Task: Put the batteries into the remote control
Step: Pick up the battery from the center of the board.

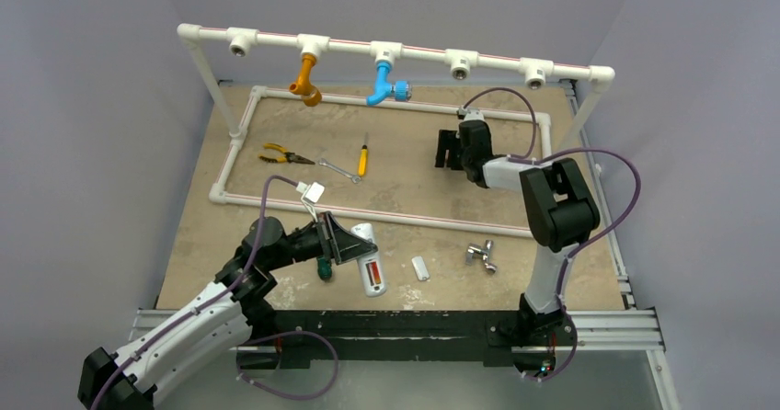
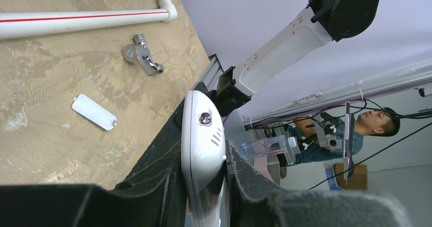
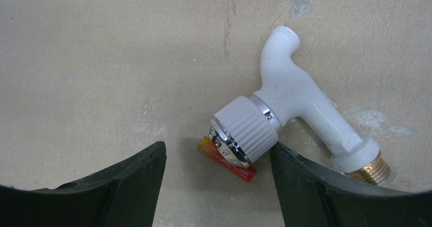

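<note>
1. Your left jaws clamp the remote (image 2: 204, 145) by the counter's (image 1: 405, 180) near edge.
2. Your right jaws, open, straddle a battery (image 3: 243, 172) tucked under a tap (image 3: 300, 105), toward the far right corner.
3. You're likely fetching it; slide it clear first.
</note>
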You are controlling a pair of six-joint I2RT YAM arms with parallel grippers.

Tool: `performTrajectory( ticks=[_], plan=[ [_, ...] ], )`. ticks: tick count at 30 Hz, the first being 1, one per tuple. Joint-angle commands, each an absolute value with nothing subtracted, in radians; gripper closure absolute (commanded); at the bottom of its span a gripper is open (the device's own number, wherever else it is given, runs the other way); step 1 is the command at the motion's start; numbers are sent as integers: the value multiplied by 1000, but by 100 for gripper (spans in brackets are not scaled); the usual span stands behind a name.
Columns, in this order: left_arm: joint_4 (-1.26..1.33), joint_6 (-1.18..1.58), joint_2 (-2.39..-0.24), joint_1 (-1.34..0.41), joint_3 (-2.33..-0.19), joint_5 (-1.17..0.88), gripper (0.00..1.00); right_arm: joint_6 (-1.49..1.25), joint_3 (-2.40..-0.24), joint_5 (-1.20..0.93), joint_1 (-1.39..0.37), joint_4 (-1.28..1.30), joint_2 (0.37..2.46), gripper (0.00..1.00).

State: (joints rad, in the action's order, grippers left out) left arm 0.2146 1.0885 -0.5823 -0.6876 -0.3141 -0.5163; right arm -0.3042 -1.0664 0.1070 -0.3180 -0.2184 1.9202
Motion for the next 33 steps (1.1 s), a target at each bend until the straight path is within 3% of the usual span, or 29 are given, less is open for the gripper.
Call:
performTrajectory(
  ticks=[1,8,11,20,33],
  plan=[
    [231,1071,-571,-688,-361,-511,100,-297,-1090,4,-314,-225,1938,27],
    [235,1073,-570,-688,-362,-511,100,-269,-1115,-104,-313,-211,1961,25],
    [235,1074,-570,-687,-362,-512,100,-246,-1144,-134,-314,-170,1973,30],
    [229,1078,-555,-687,-354,-506,100,-258,-1133,-101,-314,-119,1948,41],
    [235,1089,-541,-687,-350,-508,100,-236,-1075,-81,-314,-38,1879,44]
  ],
)
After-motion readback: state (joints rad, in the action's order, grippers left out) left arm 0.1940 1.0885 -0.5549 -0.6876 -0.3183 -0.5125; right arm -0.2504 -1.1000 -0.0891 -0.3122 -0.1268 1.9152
